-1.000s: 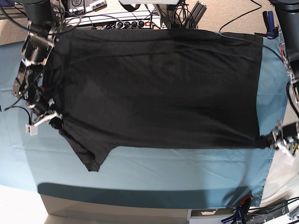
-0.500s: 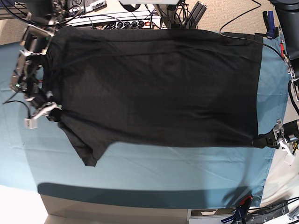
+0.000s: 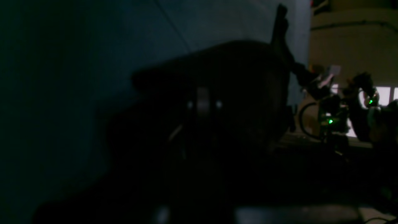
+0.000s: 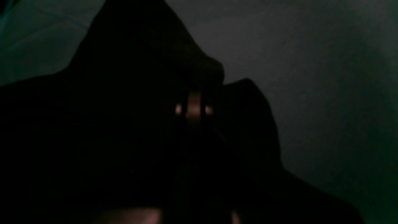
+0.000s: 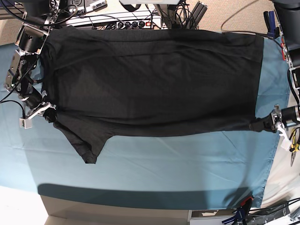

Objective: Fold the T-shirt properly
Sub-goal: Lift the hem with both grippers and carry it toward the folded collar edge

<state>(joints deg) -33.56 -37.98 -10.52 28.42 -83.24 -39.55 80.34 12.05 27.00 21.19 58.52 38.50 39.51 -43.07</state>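
Observation:
The black T-shirt (image 5: 154,84) lies spread flat, plain side up, across the teal table cloth (image 5: 164,164). One sleeve (image 5: 89,145) points toward the front edge. At the shirt's left side my right gripper (image 5: 46,112) is shut on the fabric near that sleeve. My left gripper (image 5: 261,125) is shut on the shirt's front right corner. Both wrist views are very dark. In each, black cloth (image 3: 217,93) (image 4: 140,93) is bunched around the closed fingers.
Cables and electronics (image 5: 117,18) crowd the back edge behind the shirt. A clamp (image 5: 241,211) grips the cloth at the front right corner, and a blue clamp (image 5: 271,23) sits at the back right. A strip of bare teal cloth runs along the front.
Both grippers have pulled the shirt's near edge toward the back of the table. The right gripper has also moved outward to the left, drawing the fabric tauter.

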